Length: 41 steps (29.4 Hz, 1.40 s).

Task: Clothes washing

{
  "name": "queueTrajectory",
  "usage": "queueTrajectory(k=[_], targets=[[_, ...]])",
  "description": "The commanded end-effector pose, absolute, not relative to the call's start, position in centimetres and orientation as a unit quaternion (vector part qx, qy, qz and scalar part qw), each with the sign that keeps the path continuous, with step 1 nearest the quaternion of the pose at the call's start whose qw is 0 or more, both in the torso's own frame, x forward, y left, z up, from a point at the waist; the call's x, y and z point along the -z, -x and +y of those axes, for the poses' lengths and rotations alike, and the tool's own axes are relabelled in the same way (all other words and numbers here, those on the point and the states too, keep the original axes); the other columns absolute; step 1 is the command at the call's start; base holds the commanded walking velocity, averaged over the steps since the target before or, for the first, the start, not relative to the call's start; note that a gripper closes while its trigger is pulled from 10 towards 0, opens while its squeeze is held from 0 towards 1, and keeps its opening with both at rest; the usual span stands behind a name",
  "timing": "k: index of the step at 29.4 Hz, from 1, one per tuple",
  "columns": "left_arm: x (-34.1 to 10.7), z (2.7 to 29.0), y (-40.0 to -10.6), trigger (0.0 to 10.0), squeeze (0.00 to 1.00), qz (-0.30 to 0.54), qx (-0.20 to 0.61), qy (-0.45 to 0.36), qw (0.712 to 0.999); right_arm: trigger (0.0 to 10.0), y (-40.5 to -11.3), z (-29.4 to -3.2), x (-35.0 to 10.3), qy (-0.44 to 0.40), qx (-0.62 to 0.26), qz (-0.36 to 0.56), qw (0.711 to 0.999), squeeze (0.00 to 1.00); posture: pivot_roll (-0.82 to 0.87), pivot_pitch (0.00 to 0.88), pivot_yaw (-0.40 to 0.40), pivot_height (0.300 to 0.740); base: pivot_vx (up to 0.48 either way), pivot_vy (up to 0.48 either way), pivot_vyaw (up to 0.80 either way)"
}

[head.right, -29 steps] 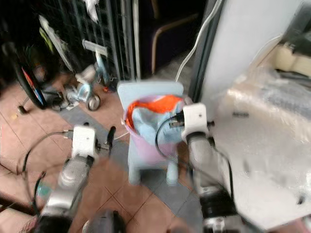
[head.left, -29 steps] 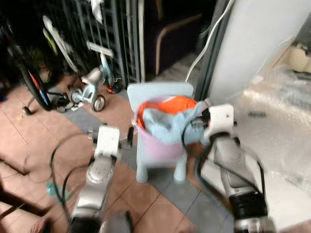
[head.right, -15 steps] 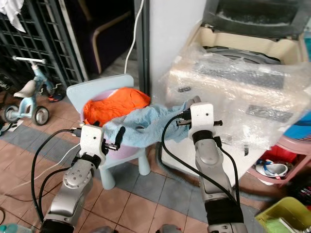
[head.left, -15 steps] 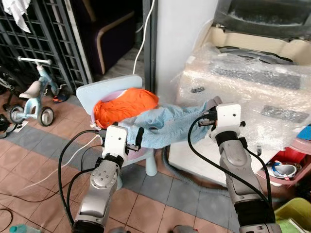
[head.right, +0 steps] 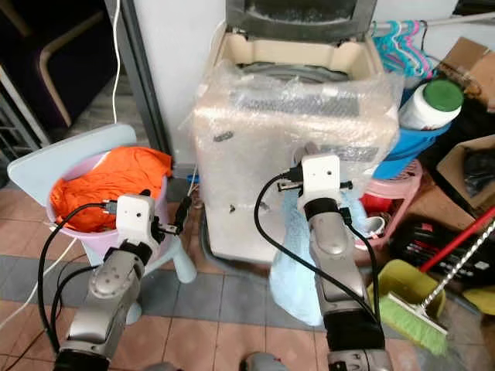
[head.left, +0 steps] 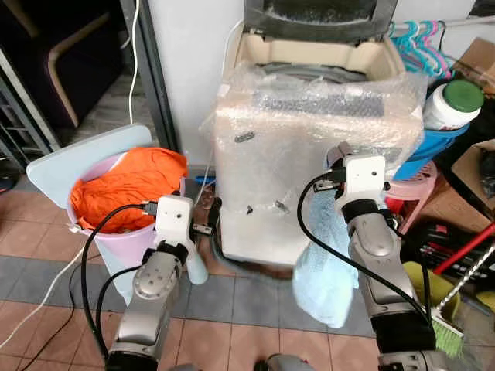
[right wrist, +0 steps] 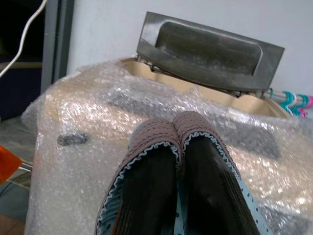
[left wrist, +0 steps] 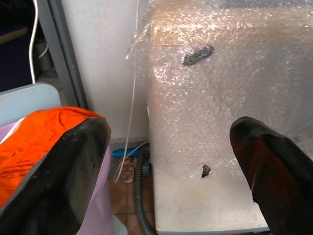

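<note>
Blue cloth carried to the washer, still below its open top.

The right gripper [head.left: 334, 158] pinches the light blue garment [head.left: 321, 263] by its top edge, fingers pressed together on the fabric; the cloth hangs straight down, long axis vertical, in front of the bubble-wrapped washing machine [head.left: 309, 147]. The open tub [head.left: 325, 71] lies at about twelve o'clock from that claw, higher and farther in, so I judge the cloth must be lifted over the front rim. The left gripper [left wrist: 166, 161] is spread and empty, at nine o'clock from the washer, near the pink basket [head.left: 116, 239] of orange laundry [head.left: 124, 189].
</note>
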<state>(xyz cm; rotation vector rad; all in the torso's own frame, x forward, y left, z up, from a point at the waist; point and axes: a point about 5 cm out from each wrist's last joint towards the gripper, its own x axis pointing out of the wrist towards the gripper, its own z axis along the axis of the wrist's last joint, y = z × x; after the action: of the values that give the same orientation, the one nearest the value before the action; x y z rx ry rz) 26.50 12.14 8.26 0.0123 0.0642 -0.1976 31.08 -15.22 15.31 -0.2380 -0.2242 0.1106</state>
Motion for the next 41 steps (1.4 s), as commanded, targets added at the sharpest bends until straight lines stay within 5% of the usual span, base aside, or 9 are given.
queueTrajectory(k=[1, 10, 33, 41], targets=[[-8.5, 12.5, -26.5, 10.0, 0.00, 0.032, 0.086, -0.002, 0.996, 10.0, -31.5, -14.7, -16.9, 0.129, -0.082, -0.146, 0.977, 0.00, -0.06, 0.000, 0.007, 0.740, 0.311, 0.000, 0.00], [-8.1, 13.4, -26.6, 10.0, 0.00, 0.051, 0.052, -0.008, 0.997, 10.0, -33.4, -15.7, -20.1, 0.162, -0.125, -0.178, 0.963, 0.00, -0.05, 0.000, 0.006, 0.740, 0.413, 0.000, 0.00], [-7.9, 13.1, -26.8, 10.0, 0.00, 0.067, 0.051, -0.004, 0.996, 10.0, -37.8, -19.9, -28.3, 0.208, -0.060, -0.243, 0.945, 0.00, -0.04, 0.000, 0.003, 0.740, 0.451, 0.000, 0.00], [-7.9, 12.5, -27.3, 10.0, 0.00, 0.069, 0.059, -0.003, 0.996, 10.0, -39.2, -21.2, -37.2, 0.221, 0.025, -0.323, 0.920, 0.00, -0.06, 0.000, 0.011, 0.740, 0.480, 0.000, 0.00]])
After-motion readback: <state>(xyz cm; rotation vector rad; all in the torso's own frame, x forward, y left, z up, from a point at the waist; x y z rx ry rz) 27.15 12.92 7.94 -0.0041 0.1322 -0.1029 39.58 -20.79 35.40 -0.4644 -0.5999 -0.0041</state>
